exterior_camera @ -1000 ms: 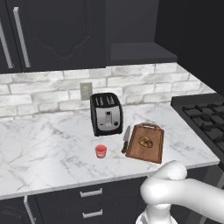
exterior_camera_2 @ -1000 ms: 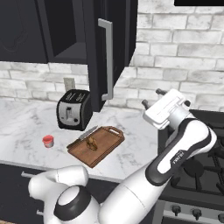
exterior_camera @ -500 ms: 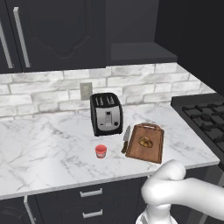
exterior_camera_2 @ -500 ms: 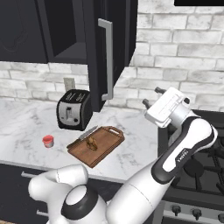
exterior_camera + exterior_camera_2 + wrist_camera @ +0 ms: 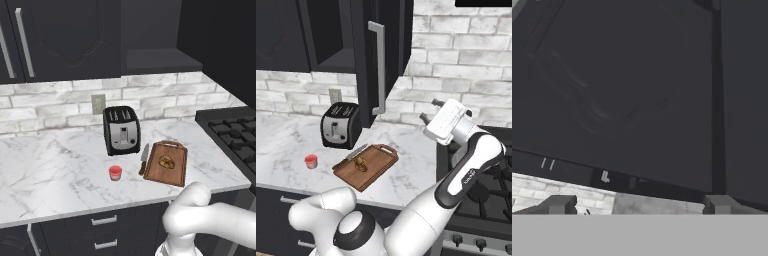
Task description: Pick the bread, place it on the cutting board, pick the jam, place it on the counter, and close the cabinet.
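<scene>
- The gripper (image 5: 429, 110) hangs in the air with its fingers spread wide and nothing between them, to the right of the open cabinet (image 5: 383, 60) door, pointing at it.
- The door's dark panelled face (image 5: 612, 85) is close in front of the hand.
- Below, the bread (image 5: 361, 163) lies on the cutting board (image 5: 376, 167), with a knife (image 5: 144, 158) along the board's left edge.
- The jam (image 5: 115, 172) stands on the counter (image 5: 50, 170), left of the board and just in front of the toaster (image 5: 121, 130).
</scene>
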### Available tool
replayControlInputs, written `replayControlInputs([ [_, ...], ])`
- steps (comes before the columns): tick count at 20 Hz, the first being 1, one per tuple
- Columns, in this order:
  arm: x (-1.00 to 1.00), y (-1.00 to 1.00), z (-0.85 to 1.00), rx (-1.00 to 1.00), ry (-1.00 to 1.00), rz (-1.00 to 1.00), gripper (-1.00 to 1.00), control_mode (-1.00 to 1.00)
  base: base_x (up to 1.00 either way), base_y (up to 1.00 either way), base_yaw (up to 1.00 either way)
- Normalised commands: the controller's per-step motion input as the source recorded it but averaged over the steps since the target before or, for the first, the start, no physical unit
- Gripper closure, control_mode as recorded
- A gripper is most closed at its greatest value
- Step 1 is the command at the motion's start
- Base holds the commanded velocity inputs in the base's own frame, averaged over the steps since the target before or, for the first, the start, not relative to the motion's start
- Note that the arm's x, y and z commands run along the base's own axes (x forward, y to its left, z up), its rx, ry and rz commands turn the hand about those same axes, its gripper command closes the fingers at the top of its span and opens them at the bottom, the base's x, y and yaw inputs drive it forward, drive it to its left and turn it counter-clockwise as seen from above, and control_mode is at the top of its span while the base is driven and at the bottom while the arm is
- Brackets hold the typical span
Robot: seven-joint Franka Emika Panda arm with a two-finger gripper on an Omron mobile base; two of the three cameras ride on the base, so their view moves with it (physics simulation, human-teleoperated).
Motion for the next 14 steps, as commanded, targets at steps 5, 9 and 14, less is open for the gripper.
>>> replayControlInputs([
  [5,0.00,0.00,0.02,0.00,0.00,0.06,-1.00,-1.00,0.00,0.00,0.00],
  [9,0.00,0.00,0.04,0.00,0.00,0.05,-1.00,-1.00,0.00,0.00,0.00],
  [14,0.00,0.00,0.02,0.00,0.00,0.04,-1.00,-1.00,0.00,0.00,0.00],
])
